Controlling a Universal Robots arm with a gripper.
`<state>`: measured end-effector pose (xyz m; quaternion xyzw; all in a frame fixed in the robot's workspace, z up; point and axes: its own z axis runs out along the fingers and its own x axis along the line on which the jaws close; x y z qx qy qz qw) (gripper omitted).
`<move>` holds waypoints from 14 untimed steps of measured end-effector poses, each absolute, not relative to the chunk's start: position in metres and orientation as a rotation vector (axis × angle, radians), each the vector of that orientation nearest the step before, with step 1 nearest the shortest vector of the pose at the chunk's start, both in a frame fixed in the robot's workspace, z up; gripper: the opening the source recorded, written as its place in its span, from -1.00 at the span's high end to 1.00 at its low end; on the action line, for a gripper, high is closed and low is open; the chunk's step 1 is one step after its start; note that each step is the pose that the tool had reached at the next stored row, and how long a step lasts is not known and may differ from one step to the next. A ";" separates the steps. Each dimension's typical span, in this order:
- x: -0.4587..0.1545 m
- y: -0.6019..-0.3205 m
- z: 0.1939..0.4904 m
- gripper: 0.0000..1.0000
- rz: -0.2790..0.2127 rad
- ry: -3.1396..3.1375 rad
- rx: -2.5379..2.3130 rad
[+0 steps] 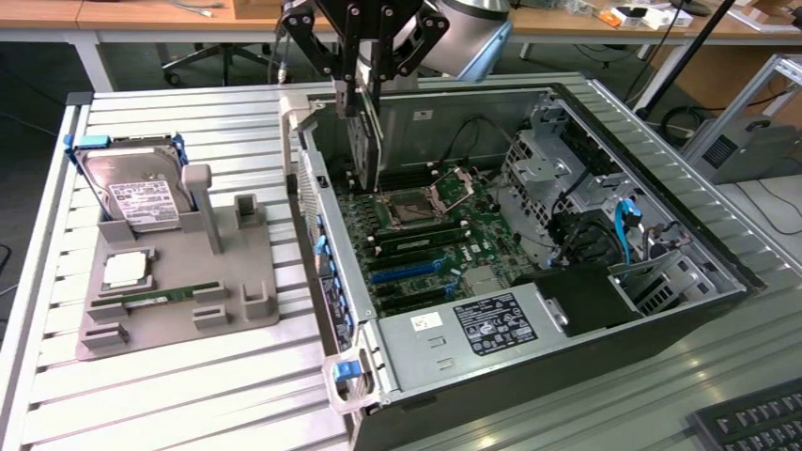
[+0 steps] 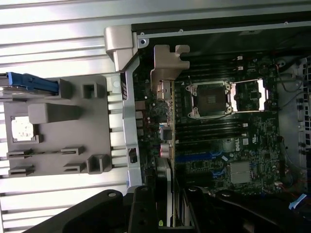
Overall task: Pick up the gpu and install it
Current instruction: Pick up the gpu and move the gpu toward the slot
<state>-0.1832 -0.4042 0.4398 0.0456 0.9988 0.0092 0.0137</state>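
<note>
Mostly closed, the fingers (image 2: pixel 142 213) of the gripper (image 1: pixel 360 99) clamp the gpu (image 1: pixel 366 141) from above.
It hangs edge-on, long axis level, silver bracket (image 2: pixel 167 60) end pointing to the far side of the case, over the open computer case (image 1: pixel 527 390), at eleven o'clock from the CPU socket (image 1: pixel 408 209) in the exterior view.

On the table (image 1: pixel 188 395), the open computer case (image 1: pixel 701 244) takes the centre and right of the exterior view, with the parts holder (image 1: pixel 176 319) just beside it on the left. The hard drive (image 1: pixel 138 193) stands at the holder's far end and the memory stick (image 1: pixel 157 299) lies nearer the front. At top centre the gripper (image 1: pixel 361 89) hangs over the case, with the gpu (image 1: pixel 370 150) clamped edge-on beneath it, inside the case above the motherboard (image 1: pixel 414 244). A keyboard (image 1: pixel 752 423) sits at lower right.
</note>
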 end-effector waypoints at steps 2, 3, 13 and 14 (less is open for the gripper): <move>-0.181 -0.404 0.440 0.47 0.029 3.111 0.142; -0.180 -0.404 0.440 0.47 0.029 3.111 0.142; -0.142 -0.404 0.433 0.47 0.019 3.111 0.142; -0.134 -0.404 0.432 0.47 0.018 3.111 0.142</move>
